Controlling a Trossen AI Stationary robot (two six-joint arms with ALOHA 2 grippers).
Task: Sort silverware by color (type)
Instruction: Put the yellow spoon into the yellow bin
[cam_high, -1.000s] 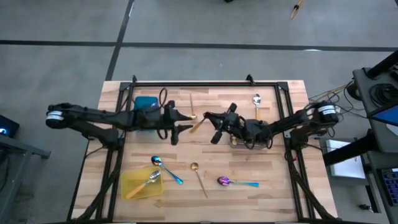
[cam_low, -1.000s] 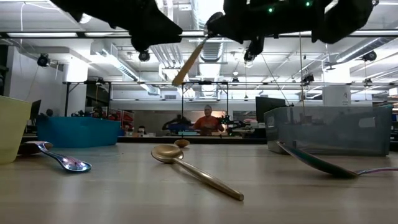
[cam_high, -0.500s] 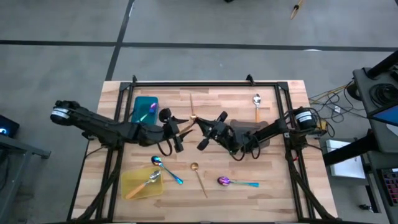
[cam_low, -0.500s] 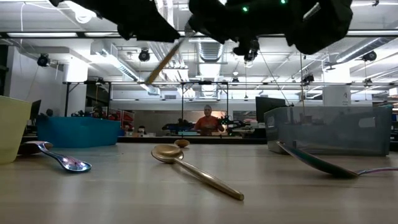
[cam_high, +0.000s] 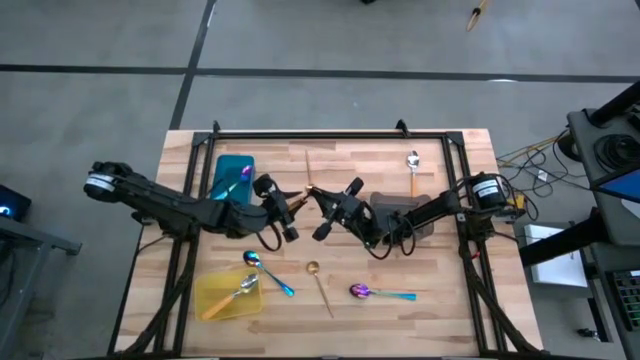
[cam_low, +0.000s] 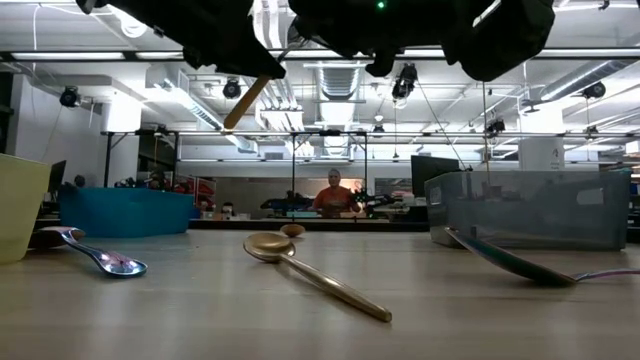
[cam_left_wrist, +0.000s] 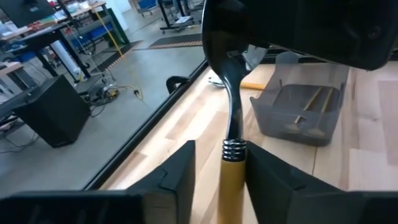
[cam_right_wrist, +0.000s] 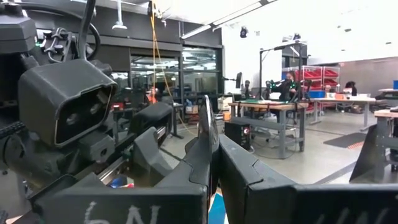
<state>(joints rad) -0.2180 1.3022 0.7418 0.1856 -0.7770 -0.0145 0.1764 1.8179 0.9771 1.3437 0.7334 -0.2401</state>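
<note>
A spoon (cam_left_wrist: 231, 112) with a dark-shining bowl, a ringed neck and a yellow-orange handle (cam_low: 245, 102) hangs high over the table's middle. My right gripper (cam_right_wrist: 214, 158) is shut on its bowl end. My left gripper (cam_left_wrist: 219, 186) is open, one finger on each side of the handle, with a gap showing on one side. In the high view the two grippers meet tip to tip at the spoon (cam_high: 303, 195). Other silverware lies on the table: a gold spoon (cam_high: 320, 285), a blue one (cam_high: 268, 270), a purple one with a teal handle (cam_high: 380, 293) and an orange-handled one (cam_high: 412, 170). My right gripper pinches the spoon's bowl end (cam_right_wrist: 208, 121) between its two fingers, the bowl edge-on between them. The fingers come roughly level from the table's right. The spoon is lifted clear, its handle slanting down toward my left gripper.
A teal tray (cam_high: 228, 165) with a purple spoon stands at the far left. A yellow tray (cam_high: 215, 300) holding an orange-handled spoon stands at the near left. A grey tray (cam_high: 420, 222) lies under my right arm. A thin gold spoon (cam_high: 308, 165) lies near the far edge.
My right gripper has carried the spoon toward the table's left, still lifted clear. My left gripper has swung toward it and turned, so that its fingers now stand around the handle.
</note>
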